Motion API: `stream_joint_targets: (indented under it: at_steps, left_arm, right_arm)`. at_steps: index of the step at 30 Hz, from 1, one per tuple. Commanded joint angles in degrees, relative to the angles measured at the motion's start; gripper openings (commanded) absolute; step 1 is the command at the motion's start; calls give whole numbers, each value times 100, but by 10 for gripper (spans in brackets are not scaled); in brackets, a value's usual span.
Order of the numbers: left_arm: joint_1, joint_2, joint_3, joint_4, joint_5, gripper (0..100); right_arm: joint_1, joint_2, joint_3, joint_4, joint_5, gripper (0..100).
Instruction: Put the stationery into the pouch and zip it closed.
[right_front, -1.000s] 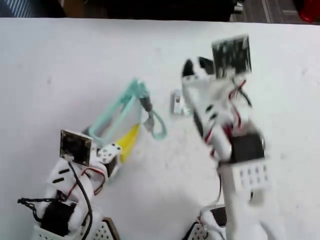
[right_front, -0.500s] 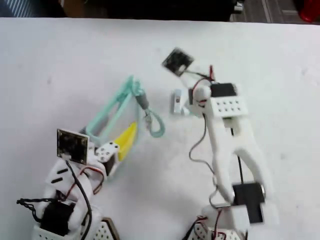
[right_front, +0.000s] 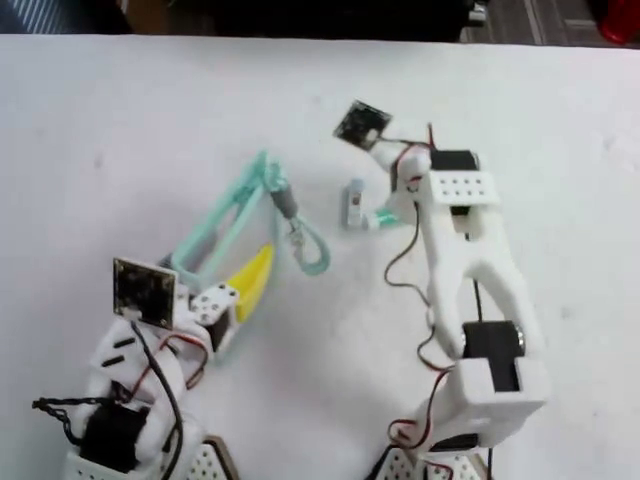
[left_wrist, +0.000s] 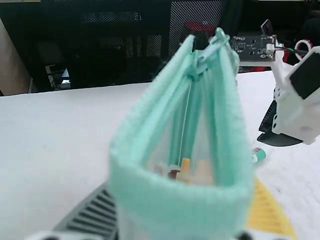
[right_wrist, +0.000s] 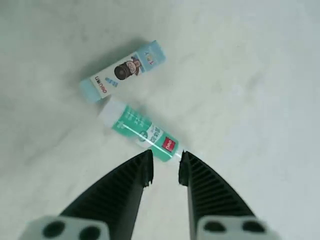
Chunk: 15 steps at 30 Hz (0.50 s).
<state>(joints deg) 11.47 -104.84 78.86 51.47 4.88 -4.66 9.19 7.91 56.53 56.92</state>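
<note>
**Left tool** clamps the near end of the mint pouch, which lies on the desk with its mouth open and some stationery inside. **Right tool**, with a narrow gap between its jaws, sits at the red end of the glue stick. The eraser lies just beside the stick.

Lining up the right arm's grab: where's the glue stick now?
In the right wrist view the glue stick lies on the table beside the blue eraser, its red end at the tips of the right gripper.
</note>
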Motion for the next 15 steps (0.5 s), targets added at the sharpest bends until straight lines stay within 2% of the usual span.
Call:
stream_joint_targets:
  at_steps: [1, 15]
  left_arm:
    - [-13, 40, -35, -158, 70, 271]
    - [13, 40, 9, -167, 70, 271]
  right_arm:
    - [13, 119, -290, -470, 70, 91]
    - [180, 1534, -1477, -119, 26, 91]
